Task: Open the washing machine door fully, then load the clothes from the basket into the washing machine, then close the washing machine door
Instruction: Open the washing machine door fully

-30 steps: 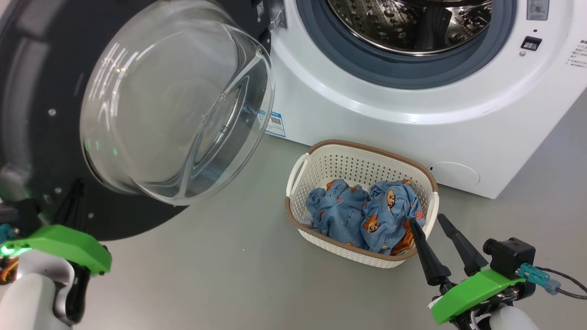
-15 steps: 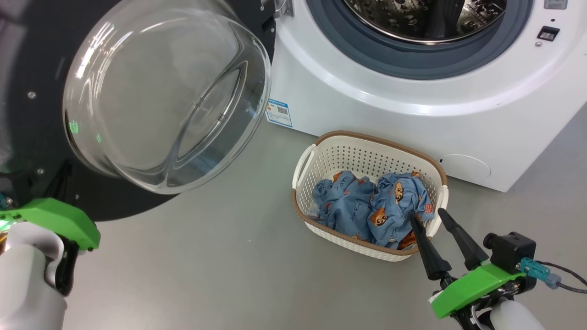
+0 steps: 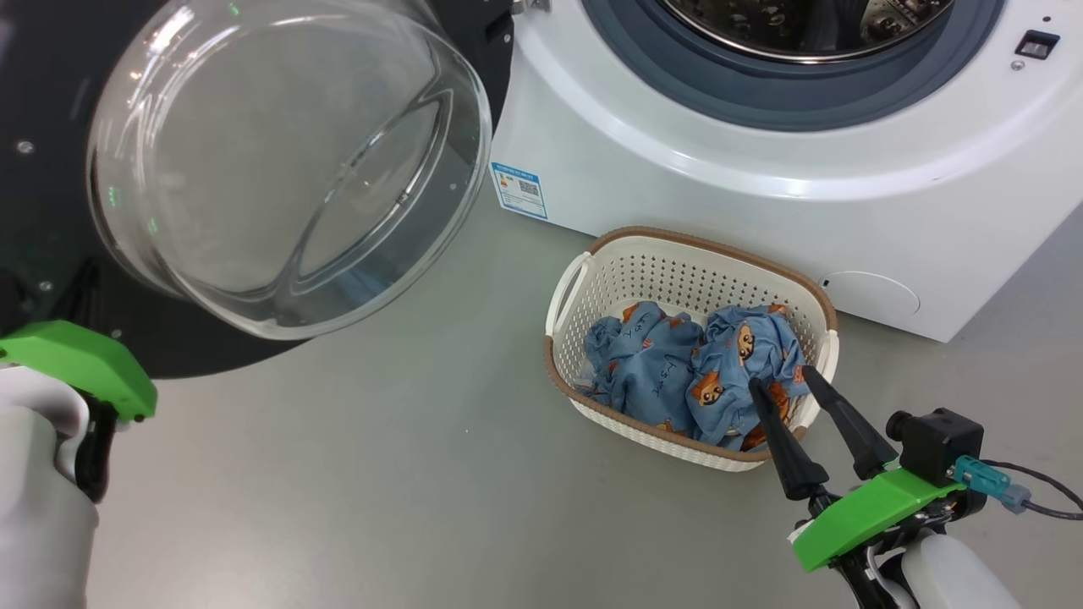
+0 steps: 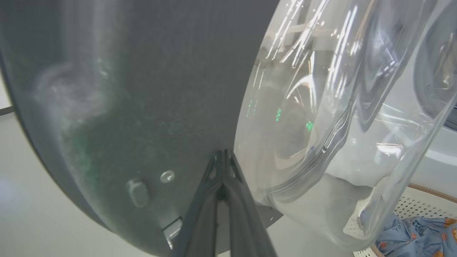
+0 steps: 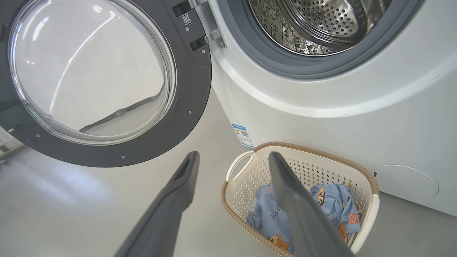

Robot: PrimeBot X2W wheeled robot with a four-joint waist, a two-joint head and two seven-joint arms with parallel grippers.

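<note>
Grey floor [image 3: 381, 474], left jaws together at door [image 4: 125, 89], right jaws apart by basket [image 3: 643, 264], right wrist view catches drum [image 5: 321, 25]

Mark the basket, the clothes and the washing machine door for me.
basket [image 3: 694, 279], head view, perforated back wall.
clothes [image 3: 651, 372], head view, left blue bundle.
washing machine door [image 5: 192, 89], right wrist view, black rim.

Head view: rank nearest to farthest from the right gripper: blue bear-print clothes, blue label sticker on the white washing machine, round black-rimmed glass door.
From the right gripper:
1. Blue bear-print clothes, in the cream basket, just ahead of it.
2. Blue label sticker, up-left on the washing machine front.
3. Round black-rimmed glass door, far left.
</note>
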